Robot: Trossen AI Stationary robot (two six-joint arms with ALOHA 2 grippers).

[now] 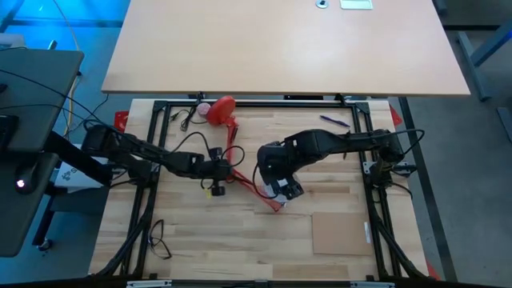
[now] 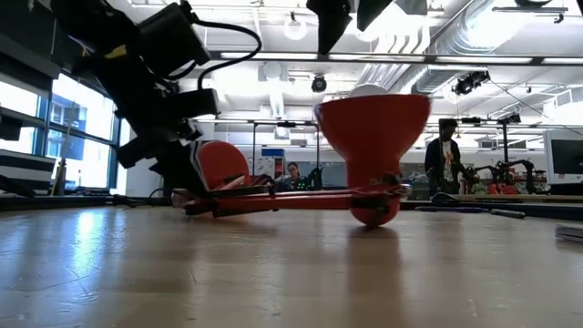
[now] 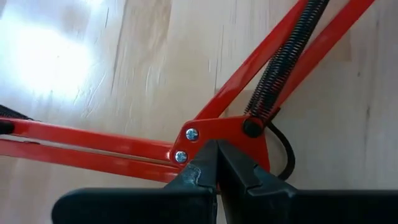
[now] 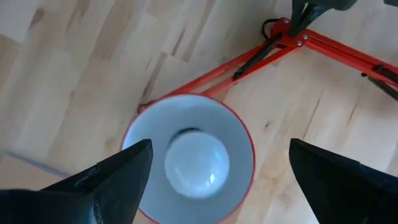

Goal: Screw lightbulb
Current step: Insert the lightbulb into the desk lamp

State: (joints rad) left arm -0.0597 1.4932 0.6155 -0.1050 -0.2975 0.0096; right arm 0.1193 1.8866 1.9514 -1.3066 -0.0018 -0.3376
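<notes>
A robotics lab or workshop is showing here: exposed ducts and pipes are running under a high ceiling with round hanging lights, and tall windows are lining the left wall. Far across the room, people are working at benches crowded with equipment, while a black metal frame is edging the wooden table

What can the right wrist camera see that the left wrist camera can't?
Only the right wrist view shows the lamp shade from above, with the lightbulb sitting inside it, and the open right gripper over it. Only the left wrist view shows the left gripper up close, shut on the lamp's joint with its two screws. Both show the red lamp arms on the wooden table.
</notes>
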